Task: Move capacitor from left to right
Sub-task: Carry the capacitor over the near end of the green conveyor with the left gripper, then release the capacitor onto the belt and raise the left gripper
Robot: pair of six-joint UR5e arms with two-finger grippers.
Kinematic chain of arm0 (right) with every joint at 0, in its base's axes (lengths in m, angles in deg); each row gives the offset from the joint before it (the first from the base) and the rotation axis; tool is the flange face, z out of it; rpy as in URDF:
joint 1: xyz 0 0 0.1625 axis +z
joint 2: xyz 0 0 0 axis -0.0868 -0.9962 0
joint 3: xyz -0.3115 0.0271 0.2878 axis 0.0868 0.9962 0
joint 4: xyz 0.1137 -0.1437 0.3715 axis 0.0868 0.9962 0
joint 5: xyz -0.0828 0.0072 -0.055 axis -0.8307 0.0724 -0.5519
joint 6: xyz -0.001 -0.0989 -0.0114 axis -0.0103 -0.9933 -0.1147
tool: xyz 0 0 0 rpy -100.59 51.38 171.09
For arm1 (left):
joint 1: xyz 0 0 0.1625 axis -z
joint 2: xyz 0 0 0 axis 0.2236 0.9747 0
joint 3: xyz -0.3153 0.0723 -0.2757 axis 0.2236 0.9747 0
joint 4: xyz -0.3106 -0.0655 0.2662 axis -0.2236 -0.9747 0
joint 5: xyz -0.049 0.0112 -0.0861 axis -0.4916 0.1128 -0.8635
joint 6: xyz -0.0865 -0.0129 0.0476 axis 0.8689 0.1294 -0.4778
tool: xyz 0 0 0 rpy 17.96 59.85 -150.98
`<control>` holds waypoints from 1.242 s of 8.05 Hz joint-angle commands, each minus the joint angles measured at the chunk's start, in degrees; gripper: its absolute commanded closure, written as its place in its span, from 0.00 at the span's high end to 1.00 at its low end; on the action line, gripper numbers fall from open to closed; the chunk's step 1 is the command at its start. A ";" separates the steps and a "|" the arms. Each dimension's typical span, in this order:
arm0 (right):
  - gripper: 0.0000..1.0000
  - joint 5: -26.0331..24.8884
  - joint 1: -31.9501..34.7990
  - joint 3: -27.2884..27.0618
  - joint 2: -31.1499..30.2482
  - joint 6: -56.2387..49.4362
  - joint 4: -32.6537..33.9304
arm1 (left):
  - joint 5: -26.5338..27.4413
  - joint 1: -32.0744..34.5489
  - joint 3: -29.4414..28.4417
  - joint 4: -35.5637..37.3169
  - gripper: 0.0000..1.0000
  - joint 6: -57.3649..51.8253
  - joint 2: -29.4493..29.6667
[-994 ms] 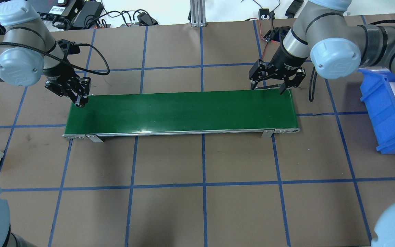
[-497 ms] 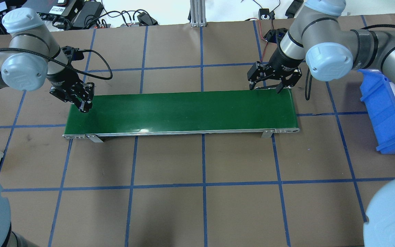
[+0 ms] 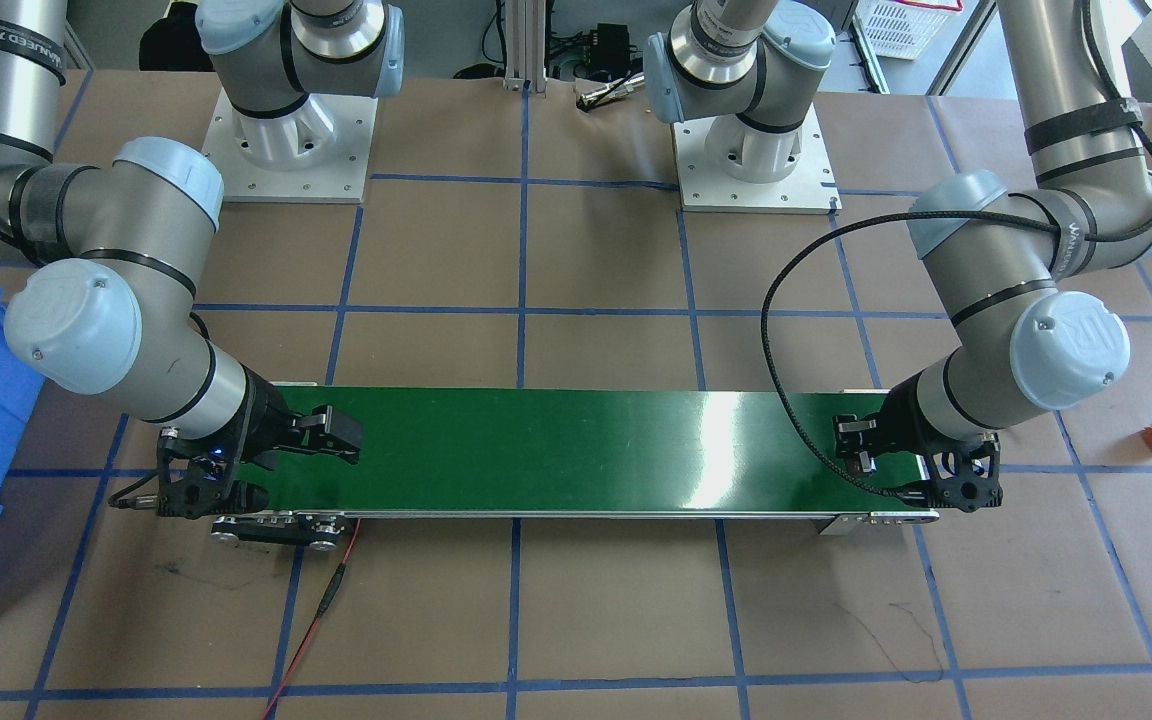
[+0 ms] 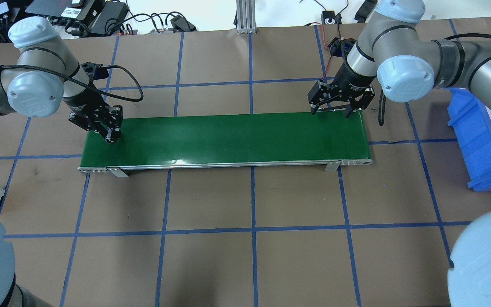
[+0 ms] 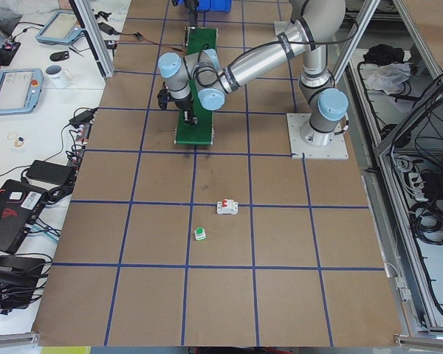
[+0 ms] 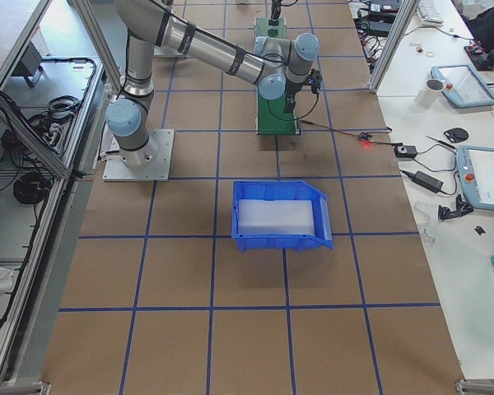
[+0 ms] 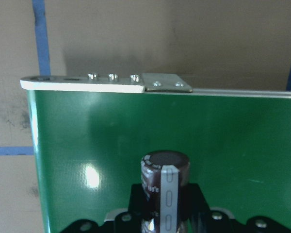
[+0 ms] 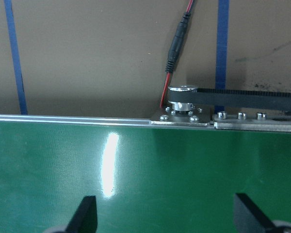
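Note:
The capacitor, a dark brown cylinder with a silvery stripe, lies level between the jaws of my left gripper. The gripper is shut on it and holds it over the left end of the green conveyor belt. The capacitor is hidden by the fingers in the overhead view. My right gripper is open and empty, low over the belt's far edge near its right end. Its two fingertips show wide apart over the green belt in the right wrist view.
A blue bin stands on the table right of the belt. A white circuit breaker and a green-capped push-button lie on the table left of the belt. A red cable runs from the belt's motor end.
My left gripper has moved right and toward the near side, from the belt's far left corner to over its left end. My right gripper has shifted slightly and stays open.

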 commanded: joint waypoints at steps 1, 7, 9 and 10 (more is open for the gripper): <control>1.00 -0.15 0.05 -0.12 0.28 -0.29 -0.59 | -0.29 0.00 0.93 -0.05 0.60 5.70 0.02; 1.00 0.64 0.05 -0.21 1.43 0.14 -5.67 | -0.03 8.16 -2.21 -5.31 1.00 12.40 -9.60; 1.00 0.82 0.04 -0.21 1.34 -0.29 -5.78 | 0.59 12.98 -9.21 -16.77 1.00 12.66 -16.83; 1.00 0.65 0.05 -0.12 1.17 -0.73 -5.35 | 0.94 15.62 -13.96 -21.01 1.00 13.01 -17.55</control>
